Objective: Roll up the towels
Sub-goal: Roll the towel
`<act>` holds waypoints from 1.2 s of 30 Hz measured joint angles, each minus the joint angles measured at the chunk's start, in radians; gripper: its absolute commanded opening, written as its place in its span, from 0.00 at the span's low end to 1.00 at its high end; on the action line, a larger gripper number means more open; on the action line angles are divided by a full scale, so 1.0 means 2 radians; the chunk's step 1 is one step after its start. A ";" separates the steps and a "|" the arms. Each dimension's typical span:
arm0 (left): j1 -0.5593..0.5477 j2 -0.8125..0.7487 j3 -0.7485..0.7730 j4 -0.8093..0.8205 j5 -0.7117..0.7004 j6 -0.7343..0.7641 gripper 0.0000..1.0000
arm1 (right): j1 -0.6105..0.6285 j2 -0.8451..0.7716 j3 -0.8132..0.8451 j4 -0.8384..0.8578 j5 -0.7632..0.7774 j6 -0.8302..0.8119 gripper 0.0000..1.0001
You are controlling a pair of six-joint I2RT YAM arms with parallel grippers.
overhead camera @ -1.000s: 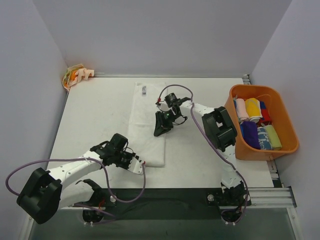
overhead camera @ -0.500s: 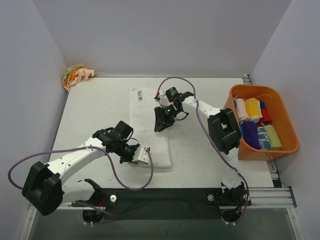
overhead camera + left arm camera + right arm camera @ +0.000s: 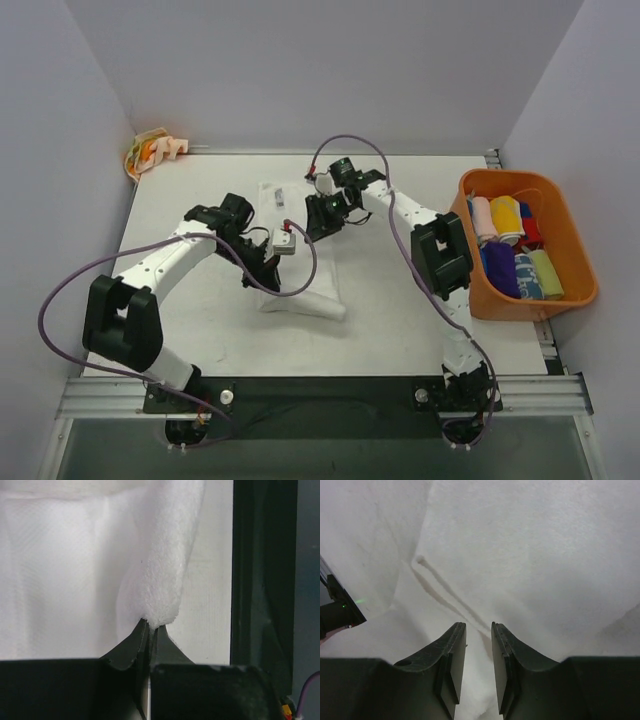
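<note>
The large white towel (image 3: 318,270) lies lengthwise in the middle of the surface (image 3: 200,325), running from the upper centre of the overhead view down towards the lower centre. Its lower left part is raised off the surface and drawn upward in the frame, leaving a soft rounded fold along the lower end.

The left pincer (image 3: 268,280) sits at the towel's left edge, just left of centre. In the left wrist view, this pincer (image 3: 149,627) is clamped tight on a thick corner of the white towel (image 3: 75,570), and the cloth stretches away from the tips towards the top of the frame.

The right pincer (image 3: 318,218) is over the upper end of the towel, in the upper centre of the overhead view. Its own camera shows the right pincer (image 3: 477,626) with its jaws a narrow gap apart and nothing between them, pointing at the white towel (image 3: 530,555), where a crease runs diagonally.

At the right edge, the orange bin (image 3: 470,270) holds the small coloured rolled towels (image 3: 515,250). The cream towel with orange blotches (image 3: 155,150) lies bunched in the upper left corner of the surface.
</note>
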 measured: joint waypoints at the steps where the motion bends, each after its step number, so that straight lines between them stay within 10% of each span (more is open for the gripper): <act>1: 0.014 0.022 0.018 -0.001 0.009 -0.006 0.00 | 0.001 0.013 0.000 0.000 0.000 0.000 0.27; 8: 0.090 0.172 0.139 -0.009 0.039 -0.048 0.00 | 0.006 0.069 -0.001 -0.007 -0.004 0.000 0.27; 18: 0.099 0.280 0.170 0.036 0.035 -0.121 0.00 | -0.031 0.004 0.000 -0.012 0.005 0.002 0.52; 36: 0.131 0.235 0.129 0.072 0.037 -0.171 0.00 | -0.045 -0.151 -0.097 -0.022 -0.054 0.040 0.52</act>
